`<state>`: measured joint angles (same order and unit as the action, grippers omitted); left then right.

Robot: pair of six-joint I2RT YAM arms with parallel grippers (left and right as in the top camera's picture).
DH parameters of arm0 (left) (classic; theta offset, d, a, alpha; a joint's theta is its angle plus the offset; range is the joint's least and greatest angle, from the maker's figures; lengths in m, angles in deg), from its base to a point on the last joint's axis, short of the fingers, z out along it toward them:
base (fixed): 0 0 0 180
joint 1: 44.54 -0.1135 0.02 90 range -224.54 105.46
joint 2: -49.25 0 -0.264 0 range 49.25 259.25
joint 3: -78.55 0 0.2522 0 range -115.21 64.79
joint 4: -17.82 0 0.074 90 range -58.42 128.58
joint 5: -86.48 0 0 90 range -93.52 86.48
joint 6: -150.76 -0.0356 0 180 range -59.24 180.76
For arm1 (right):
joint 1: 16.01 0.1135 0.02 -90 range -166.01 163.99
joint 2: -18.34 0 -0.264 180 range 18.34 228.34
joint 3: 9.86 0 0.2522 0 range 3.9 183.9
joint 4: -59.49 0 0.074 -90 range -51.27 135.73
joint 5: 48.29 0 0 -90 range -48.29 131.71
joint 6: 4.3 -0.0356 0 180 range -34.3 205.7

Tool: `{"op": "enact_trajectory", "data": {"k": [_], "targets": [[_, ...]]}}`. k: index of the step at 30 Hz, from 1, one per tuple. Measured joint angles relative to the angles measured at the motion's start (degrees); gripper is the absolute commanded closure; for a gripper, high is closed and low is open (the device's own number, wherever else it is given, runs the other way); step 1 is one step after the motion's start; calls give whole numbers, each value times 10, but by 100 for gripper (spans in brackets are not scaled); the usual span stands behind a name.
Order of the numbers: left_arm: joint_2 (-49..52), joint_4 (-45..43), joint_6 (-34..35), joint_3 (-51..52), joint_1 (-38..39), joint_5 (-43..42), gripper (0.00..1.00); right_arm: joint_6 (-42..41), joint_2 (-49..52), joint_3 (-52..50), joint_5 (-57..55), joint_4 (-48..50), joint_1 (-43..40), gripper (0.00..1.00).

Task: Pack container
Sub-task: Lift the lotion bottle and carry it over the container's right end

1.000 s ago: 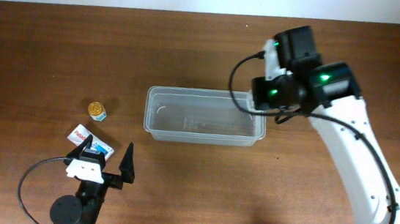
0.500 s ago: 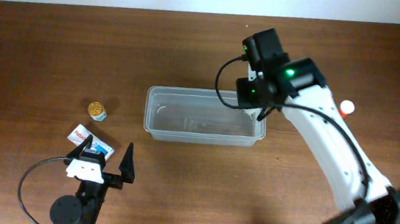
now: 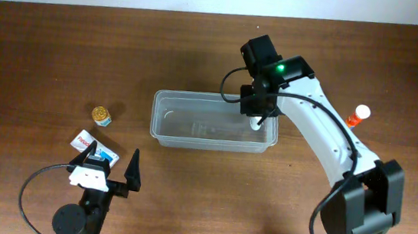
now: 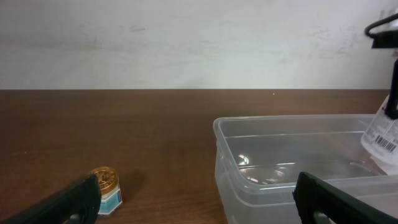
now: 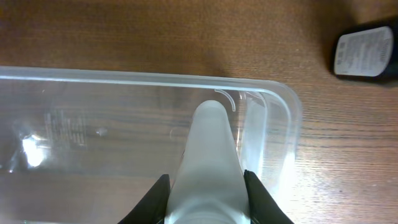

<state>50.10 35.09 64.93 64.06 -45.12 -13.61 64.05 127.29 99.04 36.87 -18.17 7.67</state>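
My right claw point(image 5: 208, 194) clenched a white bottle point(image 5: 210, 137) over the container point(image 5: 93, 78), probably light and flimsy, best taken by its rim.

overhead: top-down | left wrist: low, level | right wrist: close, downward | shared: container point(image 3: 200, 124)

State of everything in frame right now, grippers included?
container: upright, no lid, nothing lying inside
white bottle: gripped, at the container's right end
right gripper: shut on the white bottle
left gripper: open, empty
gold-capped bottle: upright on table, capped
white-capped orange bottle: on table, capped
packet: lying flat on table
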Motion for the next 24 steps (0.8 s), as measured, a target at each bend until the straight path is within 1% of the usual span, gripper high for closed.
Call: {"op": "enact_trajectory", "data": {"k": [10,19,24], "targets": [[0,0,0,0,0,0,1,-11,13,-7,3,24,0,89],[0,0,0,0,0,0,1,-35,13,-58,3,61,0,89],[0,0,0,0,0,0,1,-37,13,-62,3,68,0,89]]}}
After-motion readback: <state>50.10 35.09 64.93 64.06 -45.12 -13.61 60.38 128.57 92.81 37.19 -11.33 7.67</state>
